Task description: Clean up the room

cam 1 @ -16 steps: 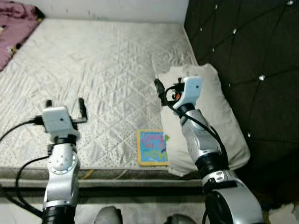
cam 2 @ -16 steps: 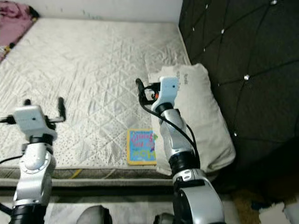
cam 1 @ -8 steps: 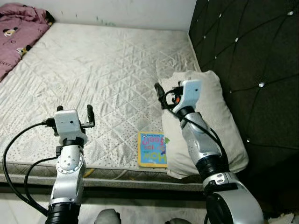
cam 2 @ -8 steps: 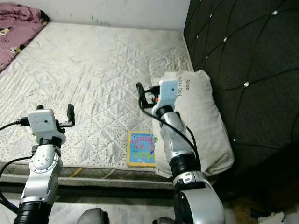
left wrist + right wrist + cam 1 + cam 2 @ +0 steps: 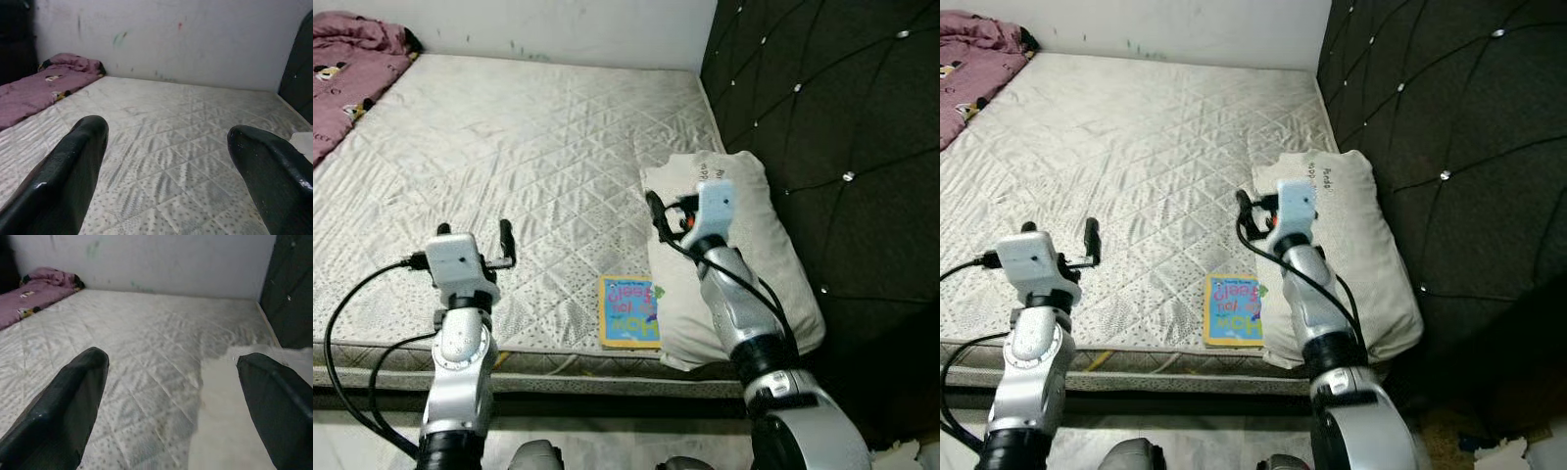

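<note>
Both arms are raised over the bed [image 5: 509, 127], left end effector [image 5: 473, 233] and right end effector [image 5: 171, 382] wide open and empty, right one above the pillow [image 5: 764, 255] beside the book [image 5: 629, 311].

2 head cams look down; wrist cams share mattress [image 5: 529, 137].

Pink blanket [image 5: 352, 59] cut off by frame edge, far beyond left end effector [image 5: 472, 235]. Book [image 5: 629, 311] lettering large enough to read.
</note>
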`<state>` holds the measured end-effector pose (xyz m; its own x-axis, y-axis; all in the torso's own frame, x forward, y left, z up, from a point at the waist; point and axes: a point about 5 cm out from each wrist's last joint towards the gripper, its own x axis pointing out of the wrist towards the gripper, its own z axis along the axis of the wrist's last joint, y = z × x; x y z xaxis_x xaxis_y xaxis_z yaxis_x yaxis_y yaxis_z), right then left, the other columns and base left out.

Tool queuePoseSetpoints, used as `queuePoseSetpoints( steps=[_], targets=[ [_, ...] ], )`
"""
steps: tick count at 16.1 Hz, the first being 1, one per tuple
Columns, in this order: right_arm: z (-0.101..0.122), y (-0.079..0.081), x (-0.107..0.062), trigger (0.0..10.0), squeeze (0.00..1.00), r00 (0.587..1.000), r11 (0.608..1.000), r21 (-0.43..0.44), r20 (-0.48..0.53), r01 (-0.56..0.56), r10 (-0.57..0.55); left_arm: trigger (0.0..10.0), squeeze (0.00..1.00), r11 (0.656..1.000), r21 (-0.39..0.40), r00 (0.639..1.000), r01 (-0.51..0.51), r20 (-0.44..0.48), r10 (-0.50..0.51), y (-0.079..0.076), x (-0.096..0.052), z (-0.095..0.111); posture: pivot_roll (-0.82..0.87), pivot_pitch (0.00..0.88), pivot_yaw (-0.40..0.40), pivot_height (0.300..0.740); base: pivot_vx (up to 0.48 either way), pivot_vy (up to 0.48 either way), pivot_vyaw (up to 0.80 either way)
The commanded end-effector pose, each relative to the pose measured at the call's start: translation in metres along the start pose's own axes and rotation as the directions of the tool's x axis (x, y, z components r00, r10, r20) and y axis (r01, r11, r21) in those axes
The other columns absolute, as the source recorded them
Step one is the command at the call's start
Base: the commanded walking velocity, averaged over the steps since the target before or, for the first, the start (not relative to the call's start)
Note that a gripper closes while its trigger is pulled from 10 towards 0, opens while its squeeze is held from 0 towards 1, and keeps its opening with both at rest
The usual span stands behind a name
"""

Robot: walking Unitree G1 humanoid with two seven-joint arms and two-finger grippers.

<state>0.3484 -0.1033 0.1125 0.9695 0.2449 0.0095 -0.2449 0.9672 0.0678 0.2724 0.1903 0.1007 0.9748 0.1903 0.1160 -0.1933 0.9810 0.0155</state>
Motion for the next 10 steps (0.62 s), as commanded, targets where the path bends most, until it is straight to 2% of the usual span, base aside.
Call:
queuePoseSetpoints(
  steps=[1,2,3,5,6,8,10],
  targets=[
    [0.007,-0.009,-0.001,10.0,0.0,0.999,0.999,-0.027,0.029,0.045,-0.044,10.0,0.0,1.0,0.019,1.0,-0.02,0.012,0.02,0.003,-0.002,0.004,-0.03,0.02,-0.062,0.74,0.0,0.0,0.0],
    [0.01,-0.024,-0.007,10.0,0.0,0.99,0.99,-0.064,0.061,0.128,-0.124,10.0,0.0,0.997,0.026,0.998,-0.068,0.016,0.068,0.011,-0.01,0.004,-0.03,0.032,-0.058,0.74,0.0,0.0,0.0],
    [0.009,-0.036,-0.013,10.0,0.0,0.983,0.982,-0.064,0.057,0.176,-0.172,10.0,0.0,0.993,0.043,0.994,-0.109,0.012,0.109,0.017,-0.018,0.003,-0.04,0.04,-0.056,0.74,0.0,0.0,0.0],
    [0.002,-0.047,-0.023,10.0,0.0,0.981,0.979,-0.063,0.026,0.195,-0.193,10.0,0.0,0.995,0.003,0.994,-0.103,-0.047,0.103,0.022,-0.029,-0.005,-0.03,0.056,-0.055,0.74,0.0,0.0,0.0],
    [0.0,-0.046,-0.026,10.0,0.0,0.982,0.98,-0.06,0.023,0.188,-0.187,10.0,0.0,0.996,-0.013,0.994,-0.092,-0.062,0.091,0.021,-0.031,-0.008,-0.04,0.061,-0.054,0.74,0.0,0.0,0.0],
    [-0.003,-0.035,-0.027,10.0,0.0,0.989,0.988,-0.044,0.009,0.146,-0.145,10.0,0.0,0.998,-0.006,0.995,-0.059,-0.077,0.058,0.016,-0.035,-0.009,-0.03,0.073,-0.055,0.74,0.0,0.0,-0.78],
    [-0.001,-0.027,-0.026,10.0,0.0,0.994,0.994,-0.038,0.01,0.107,-0.106,10.0,0.0,0.999,-0.037,0.997,-0.04,-0.074,0.037,0.008,-0.034,-0.006,-0.03,0.081,-0.063,0.74,0.0,0.384,-0.8]
  ],
)
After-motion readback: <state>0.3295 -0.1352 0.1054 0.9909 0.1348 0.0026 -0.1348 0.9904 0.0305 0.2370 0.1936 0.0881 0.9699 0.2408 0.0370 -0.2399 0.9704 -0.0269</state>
